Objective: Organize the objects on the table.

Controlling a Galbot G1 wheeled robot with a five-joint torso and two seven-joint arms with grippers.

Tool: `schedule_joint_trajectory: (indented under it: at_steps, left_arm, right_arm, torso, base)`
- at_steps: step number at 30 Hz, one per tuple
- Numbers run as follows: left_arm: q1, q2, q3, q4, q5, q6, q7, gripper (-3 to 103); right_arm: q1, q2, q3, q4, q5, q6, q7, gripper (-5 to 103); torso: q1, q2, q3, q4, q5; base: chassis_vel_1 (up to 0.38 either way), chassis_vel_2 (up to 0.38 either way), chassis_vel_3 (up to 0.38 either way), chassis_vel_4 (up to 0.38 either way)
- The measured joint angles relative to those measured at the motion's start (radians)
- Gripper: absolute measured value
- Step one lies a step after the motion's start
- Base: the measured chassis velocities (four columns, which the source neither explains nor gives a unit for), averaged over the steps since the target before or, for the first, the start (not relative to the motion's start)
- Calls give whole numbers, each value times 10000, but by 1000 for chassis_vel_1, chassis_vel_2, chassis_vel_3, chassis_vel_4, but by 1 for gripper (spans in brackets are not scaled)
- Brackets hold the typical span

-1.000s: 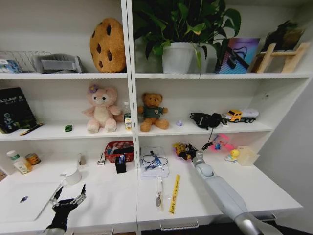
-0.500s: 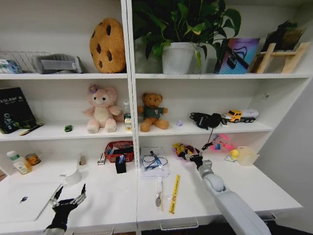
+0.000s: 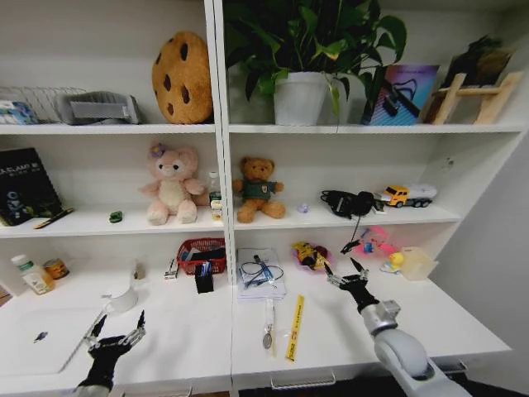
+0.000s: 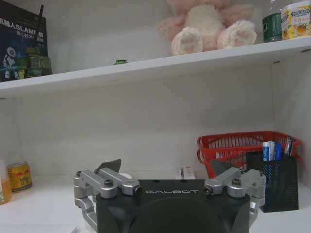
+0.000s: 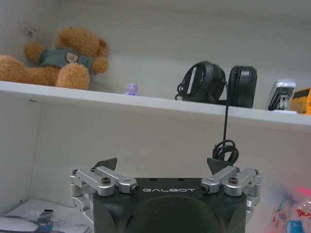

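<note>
The silver laptop (image 3: 33,341) lies shut at the left end of the white table (image 3: 347,335). My left gripper (image 3: 116,329) hovers open beside the laptop, holding nothing; the left wrist view shows this gripper (image 4: 164,167) facing the red basket (image 4: 243,145). A tiny green toy car (image 3: 116,217) and a black pen (image 3: 54,218) rest on the middle shelf, and a small clear bottle (image 3: 215,195) stands between the plush toys. My right gripper (image 3: 342,270) is open and empty above the table, just right of a pink bowl of snacks.
On the table are a black pen holder (image 3: 204,279), a red basket (image 3: 201,253), a notebook with a cable (image 3: 260,275), a yellow ruler (image 3: 294,327), a white cup (image 3: 122,298) and a clear box (image 3: 416,263). Headphones (image 5: 218,82) sit on the shelf above the right gripper.
The right arm has drawn back from the bowl of snacks toward me, its gripper coming away open and empty. The left arm has not moved.
</note>
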Motion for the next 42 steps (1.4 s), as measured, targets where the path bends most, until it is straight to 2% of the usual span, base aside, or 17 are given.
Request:
schedule_joint_trajectory:
  at_steps: [4, 8, 15, 22, 26, 42]
  left_arm:
    - [0, 0, -1, 0, 1, 0, 0, 100]
    - [0, 0, -1, 0, 1, 1, -1, 100]
    - [0, 0, -1, 0, 1, 0, -1, 100]
    - [0, 0, -1, 0, 1, 0, -1, 100]
    - [0, 0, -1, 1, 1, 0, -1, 100]
    - [0, 0, -1, 0, 1, 0, -1, 100]
  right_arm:
    - [-856, 229, 772, 640, -296, 448, -207, 100]
    - [-1376, 380, 1464, 1191, -106, 582, -234, 100]
    - [-1984, 767, 2043, 1798, 36, 582, -233, 100]
    - [-2841, 1757, 2726, 2452, -9, 708, -306, 100]
    - [-2932, 2114, 2784, 2404, -170, 828, -342, 100]
    - [-2842, 2129, 2729, 2387, -181, 704, -299, 100]
  torso:
    - [0, 0, 0, 0, -1]
    - [0, 0, 1, 4, -2]
    - [2, -2, 1, 2, -2]
    - [2, -1, 1, 2, -5]
    - [2, -1, 1, 2, 0]
    - [2, -1, 2, 2, -1]
  base:
    - [0, 0, 0, 0]
    - [0, 0, 0, 0]
    - [0, 0, 0, 0]
    - [0, 0, 0, 0]
    - [0, 0, 0, 0]
    - [0, 0, 0, 0]
